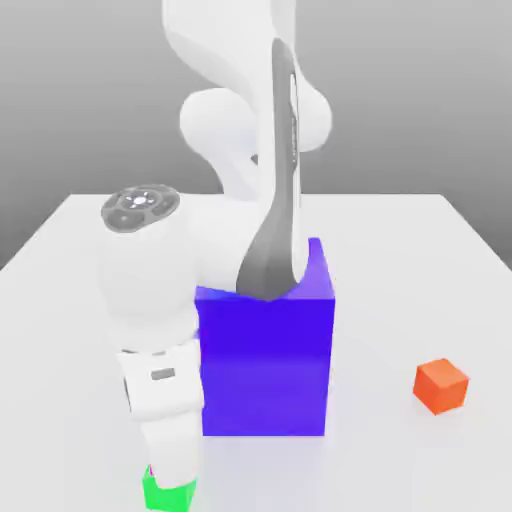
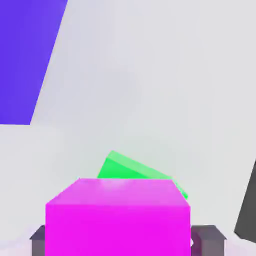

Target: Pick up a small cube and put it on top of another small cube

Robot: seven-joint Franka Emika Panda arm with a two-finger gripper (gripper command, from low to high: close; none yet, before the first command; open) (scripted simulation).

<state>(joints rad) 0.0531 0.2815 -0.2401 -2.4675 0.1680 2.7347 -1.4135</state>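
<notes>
Our gripper (image 2: 122,239) stands open, fingers (image 2: 209,239) flanking but not clamping the magenta cube (image 2: 118,215), which sits on the green cube (image 2: 131,170) by the blue block (image 1: 265,360), apparently just released there.

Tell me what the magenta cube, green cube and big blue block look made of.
All are simulator renders, so material is a guess.
Magenta cube: flat, uniform colour, matte, plastic-like; no grain or gloss.
Green cube: same plain matte look, with sharp edges.
Big blue-violet block: solid, untextured, with soft shading only; could be painted wood or plastic.
</notes>
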